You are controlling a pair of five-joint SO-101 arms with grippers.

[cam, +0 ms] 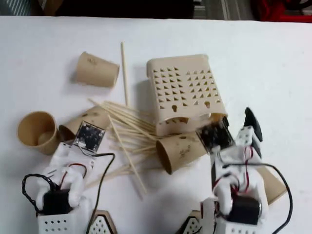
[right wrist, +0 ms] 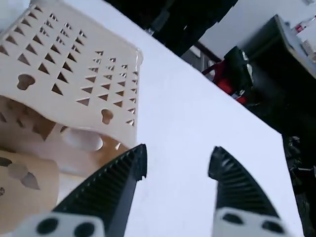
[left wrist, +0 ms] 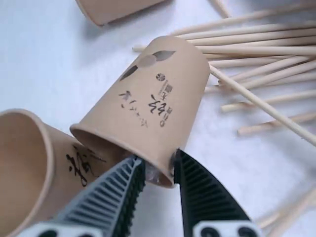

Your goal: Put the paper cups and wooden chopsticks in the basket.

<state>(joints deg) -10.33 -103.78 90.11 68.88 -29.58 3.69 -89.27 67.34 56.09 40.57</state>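
Leftmost paper cup (cam: 36, 130) lies on the white table (cam: 273, 58) with its open mouth showing. Just beside it, touching, a second cup (left wrist: 148, 98) lies on its side, and the left gripper (left wrist: 158, 173) is pinched narrowly on that cup's rim, one finger inside and one outside. Farther back a third cup (cam: 96, 69) lies on its side, well apart from the arms. Wooden chopsticks (cam: 129, 131) spread in a loose heap between the second cup and the basket, and a single chopstick (cam: 124, 73) lies alone behind them. The basket (cam: 185, 92) is tipped over, perforated wall up, opening toward the arms. A fourth cup (cam: 180, 151) lies at that opening, against the heap. The right gripper (right wrist: 178, 153) hangs with jaws wide apart and nothing between them, near the basket's right corner. A fifth cup (cam: 273, 185) lies partly hidden under the right arm
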